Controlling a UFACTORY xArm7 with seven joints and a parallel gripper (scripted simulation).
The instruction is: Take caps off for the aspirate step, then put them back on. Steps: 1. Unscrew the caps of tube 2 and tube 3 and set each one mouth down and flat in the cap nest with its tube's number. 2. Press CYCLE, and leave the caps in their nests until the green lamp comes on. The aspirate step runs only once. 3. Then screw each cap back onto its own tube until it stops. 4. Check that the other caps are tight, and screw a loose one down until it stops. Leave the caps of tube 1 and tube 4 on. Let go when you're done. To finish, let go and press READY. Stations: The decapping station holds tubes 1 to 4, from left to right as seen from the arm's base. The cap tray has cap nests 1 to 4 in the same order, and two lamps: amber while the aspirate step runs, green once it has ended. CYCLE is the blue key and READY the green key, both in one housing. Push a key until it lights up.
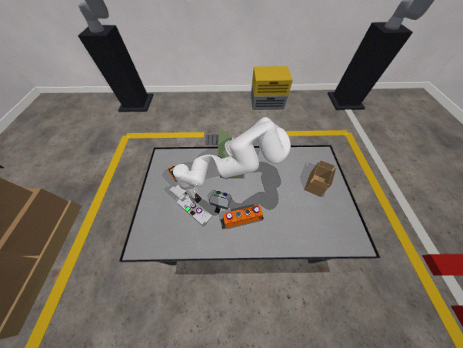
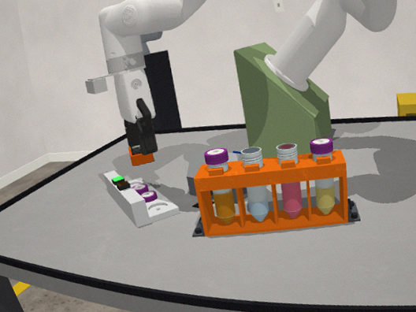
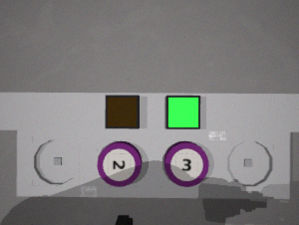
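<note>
Green lamp glowing on the cap tray, amber lamp dark, and purple caps 2 and 3 sitting flat in the middle nests. The end effector hangs above the tray, spread wide and empty. On the tabletop, tubes 2 and 3 stand uncapped in the orange rack; the wrist view crops the fingers.

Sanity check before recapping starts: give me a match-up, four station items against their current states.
Items:
1. green lamp
2. amber lamp
3. cap 2
4. tube 1

States:
A. capped, in the rack
B. lit
C. dark
D. lying in its numbered nest

Pairs: 1-B, 2-C, 3-D, 4-A
</note>
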